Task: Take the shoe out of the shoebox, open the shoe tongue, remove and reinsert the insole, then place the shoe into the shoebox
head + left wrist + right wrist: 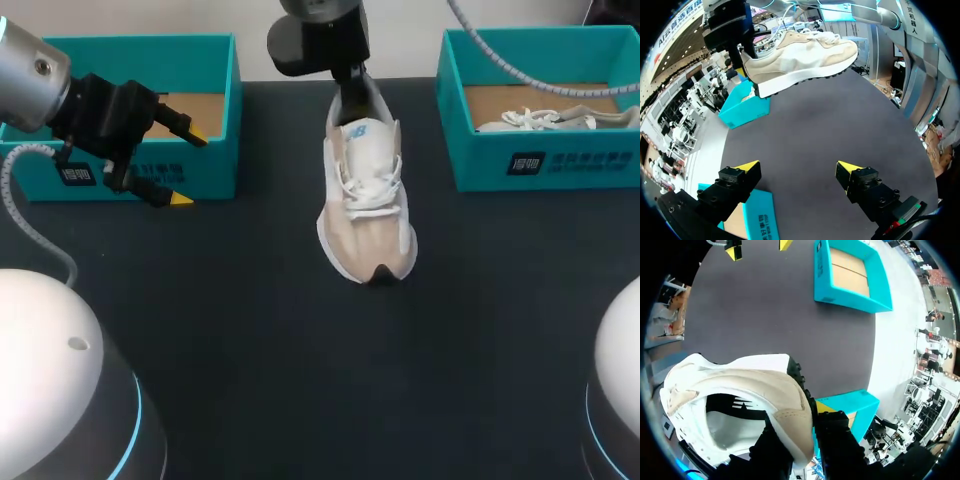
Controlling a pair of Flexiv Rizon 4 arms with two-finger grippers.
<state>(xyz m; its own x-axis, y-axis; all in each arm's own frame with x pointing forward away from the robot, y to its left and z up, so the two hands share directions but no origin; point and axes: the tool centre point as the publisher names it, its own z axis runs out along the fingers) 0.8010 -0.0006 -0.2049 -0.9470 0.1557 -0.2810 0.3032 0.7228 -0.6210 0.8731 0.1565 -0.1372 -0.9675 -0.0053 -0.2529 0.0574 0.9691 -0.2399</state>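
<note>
A beige and white shoe is at the middle of the dark table, toe toward the near edge. My right gripper is shut on its heel collar. The right wrist view shows one finger inside the shoe and one finger outside the heel. From the left wrist view the shoe appears raised off the table. My left gripper stands open and empty at the front wall of the left teal shoebox, well left of the shoe. That box shows only its brown bottom.
A second teal shoebox at the back right holds another pale shoe. Dark table surface lies between the boxes and in front of the held shoe.
</note>
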